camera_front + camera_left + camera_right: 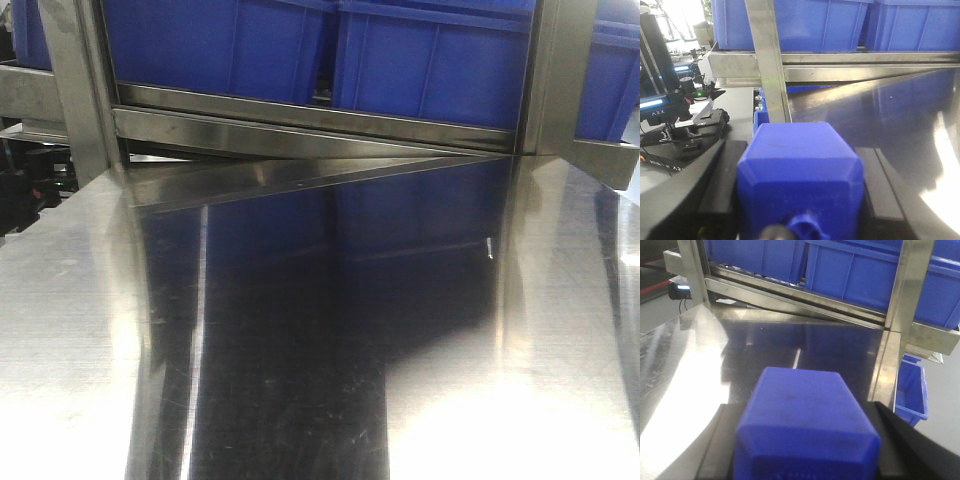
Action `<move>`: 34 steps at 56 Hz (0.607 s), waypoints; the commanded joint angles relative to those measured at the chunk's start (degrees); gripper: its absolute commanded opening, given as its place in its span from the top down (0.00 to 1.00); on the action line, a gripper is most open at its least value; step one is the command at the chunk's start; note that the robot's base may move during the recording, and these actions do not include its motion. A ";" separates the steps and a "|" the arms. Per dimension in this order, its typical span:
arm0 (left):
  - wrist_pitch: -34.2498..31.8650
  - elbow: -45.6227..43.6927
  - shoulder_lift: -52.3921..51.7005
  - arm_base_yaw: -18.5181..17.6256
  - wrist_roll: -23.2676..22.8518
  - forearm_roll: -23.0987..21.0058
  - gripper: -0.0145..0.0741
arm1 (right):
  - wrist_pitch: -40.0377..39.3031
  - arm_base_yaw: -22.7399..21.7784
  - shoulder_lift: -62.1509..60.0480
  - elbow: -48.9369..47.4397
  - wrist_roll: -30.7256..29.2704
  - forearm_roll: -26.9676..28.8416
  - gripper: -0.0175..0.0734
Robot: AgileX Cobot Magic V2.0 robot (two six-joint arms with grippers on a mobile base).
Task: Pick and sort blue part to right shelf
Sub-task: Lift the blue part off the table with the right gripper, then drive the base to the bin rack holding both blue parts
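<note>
A blue part (800,175), a chamfered block with a round knob on its near end, fills the gap between the black fingers (727,170) of my left gripper (802,150), which is shut on it. A second blue part (805,430) sits the same way in my right gripper (802,410), clamped between its black fingers (890,430). Both are held above the steel table (80,300), facing the steel shelf (300,125). Neither arm shows in the front view.
Large blue bins (430,60) stand on the shelf rail. Upright steel posts (902,290) (767,60) rise at the table's back. A blue bin (911,390) sits below the table's right side. Black ARX equipment (670,100) stands off the left edge.
</note>
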 commanded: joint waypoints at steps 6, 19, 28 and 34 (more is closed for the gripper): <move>-4.86 -1.38 -1.14 -0.38 -0.62 0.62 0.46 | -2.92 0.03 -0.20 -1.54 -0.49 -0.91 0.52; -4.86 -1.38 -1.14 -0.38 -0.62 0.62 0.46 | -2.92 0.03 -0.20 -1.54 -0.49 -0.91 0.52; -4.86 -1.38 -1.14 -0.38 -0.62 0.62 0.46 | -2.92 0.03 -0.20 -1.54 -0.49 -0.91 0.52; -4.86 -1.38 -1.14 -0.38 -0.62 0.62 0.46 | -2.92 0.03 -0.20 -1.54 -0.49 -0.91 0.52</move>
